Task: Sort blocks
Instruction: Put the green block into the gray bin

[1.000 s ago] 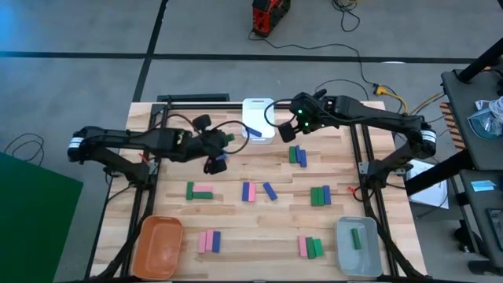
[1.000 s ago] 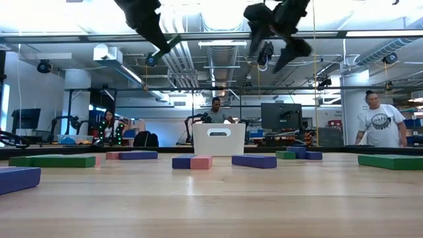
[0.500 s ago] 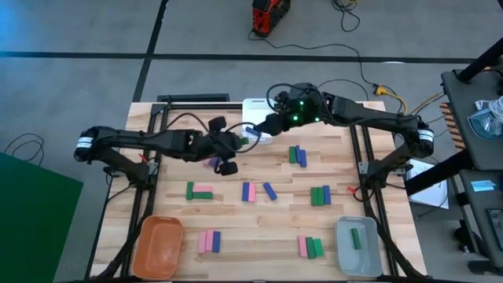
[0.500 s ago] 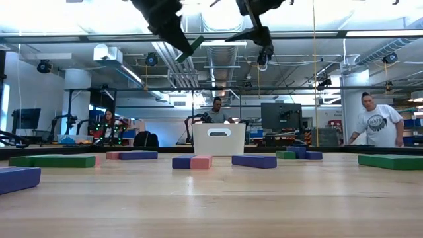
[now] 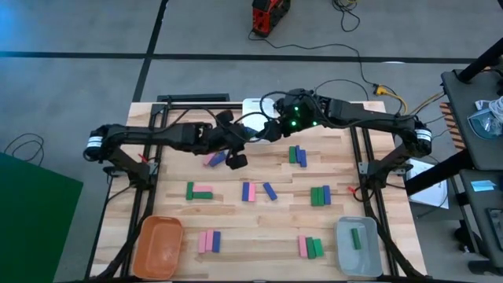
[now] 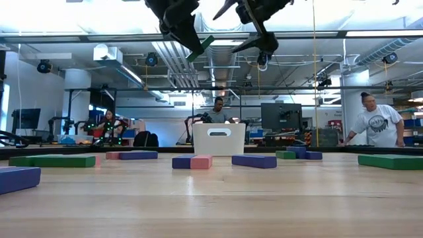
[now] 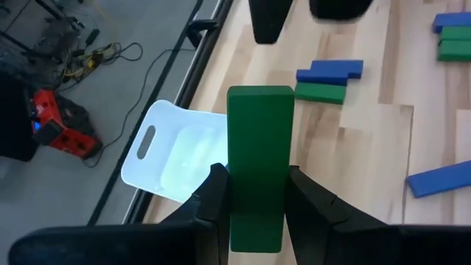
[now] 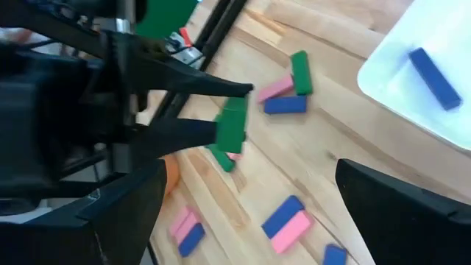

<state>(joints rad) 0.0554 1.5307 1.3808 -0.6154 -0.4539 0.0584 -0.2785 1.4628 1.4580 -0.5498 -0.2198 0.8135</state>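
My left gripper (image 5: 248,135) hangs high over the table's far middle, shut on a green block (image 7: 257,147). My right gripper (image 5: 272,130) stands open just to its right, facing it. In the right wrist view the held green block (image 8: 232,126) shows ahead of my right gripper (image 8: 250,173), whose fingers stand wide apart with nothing between them. In the low view both grippers hang near the top: the left gripper (image 6: 187,30) with the green block (image 6: 201,47), the right gripper (image 6: 252,25). Loose pink, blue and green blocks (image 5: 250,191) lie flat on the table. My left gripper pinches the green block by its two long sides (image 7: 257,202) between its two fingers, at the end nearer the wrist. The block runs along the fingers and sticks out past their tips. It is lifted clear, high above the table, and tilted.
A white bin (image 5: 255,108) with a blue block (image 8: 430,77) in it stands at the far middle. An orange bin (image 5: 159,240) sits near left, a grey bin (image 5: 357,245) holding a green block near right. Block clusters lie across the table's middle and near side.
My left gripper has carried the green block toward the table's right and slightly toward the far edge, still high up. My right gripper has swung toward the table's left, closing on the left gripper, and has stayed open.
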